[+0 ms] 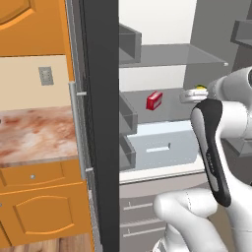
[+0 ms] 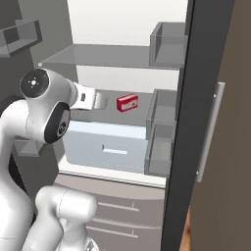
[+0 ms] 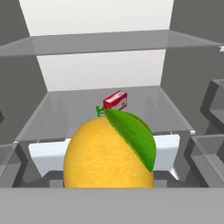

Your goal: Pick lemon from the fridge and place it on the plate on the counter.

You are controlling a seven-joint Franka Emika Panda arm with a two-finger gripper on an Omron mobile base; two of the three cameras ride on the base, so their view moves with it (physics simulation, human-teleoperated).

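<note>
The lemon [image 3: 107,153] stands close before the hand camera, long axis roughly upright in that view, its stem end up with a green leaf [image 3: 133,133] slanting down its right side. It is plain yellow-orange and finely dimpled. In the left base view a sliver of yellow [image 1: 201,88] shows at the claw [image 1: 193,93], just above the fridge [image 1: 101,123] middle shelf [image 1: 162,110] — whether the claw is clamped on it cannot be told. A small red box [image 1: 154,100] sits well behind on that shelf. The shelf's front edge is open; door bins [image 2: 162,125] flank both sides. The worktop [image 1: 34,135] lies beyond the door.
</note>
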